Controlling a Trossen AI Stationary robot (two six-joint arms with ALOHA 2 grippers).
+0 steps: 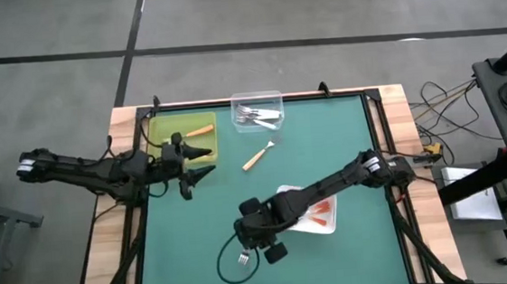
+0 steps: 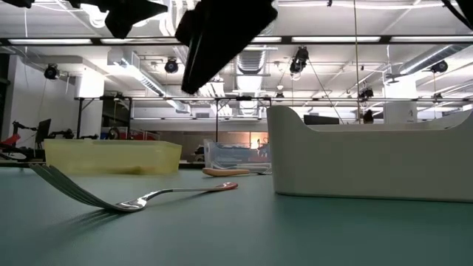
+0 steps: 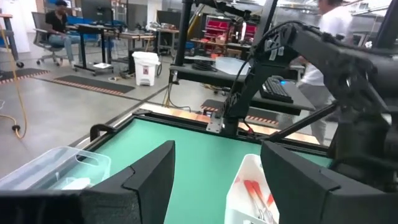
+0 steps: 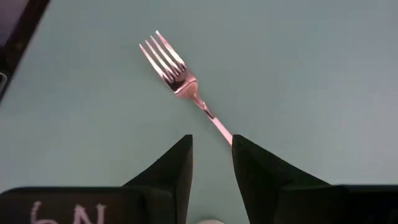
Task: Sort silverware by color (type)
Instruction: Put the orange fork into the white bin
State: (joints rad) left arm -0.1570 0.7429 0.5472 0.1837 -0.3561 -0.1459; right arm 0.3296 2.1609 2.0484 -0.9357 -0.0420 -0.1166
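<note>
Right wrist view first: the right gripper (image 4: 211, 146) hangs over the green table (image 4: 311, 74) with its two dark fingers parted by a narrow gap, nothing between them. A fork (image 4: 180, 78) lies flat just ahead, prongs pointing away, its thin neck running back toward the gap and slipping out of sight behind one finger. The handle is hidden here, so its colour cannot be read from this angle.

To do this pick well, my call is to centre the gap across the neck or the handle, come straight down until the fingertips nearly meet the mat, then close squarely so the fork does not skate sideways.

Low view fills in what the wrist misses: the fork (image 2: 133, 198) rests on its curved head, and the far end of the handle shows red. That suggests it belongs in the white tray (image 2: 369, 159) just beside it.

High view gives the layout: the fork (image 1: 242, 256) sits near the front edge, beside the right gripper (image 1: 271, 247); red forks (image 1: 321, 214) lie in the white tray (image 1: 287, 194), a tan fork (image 1: 200, 130) in the yellow tray (image 1: 157, 127), white forks (image 1: 259, 115) in the clear tray (image 1: 256, 96), and one tan fork (image 1: 257, 156) loose mid-table.

The left gripper (image 1: 196, 162) waits by the yellow tray, fingers spread wide and empty.
</note>
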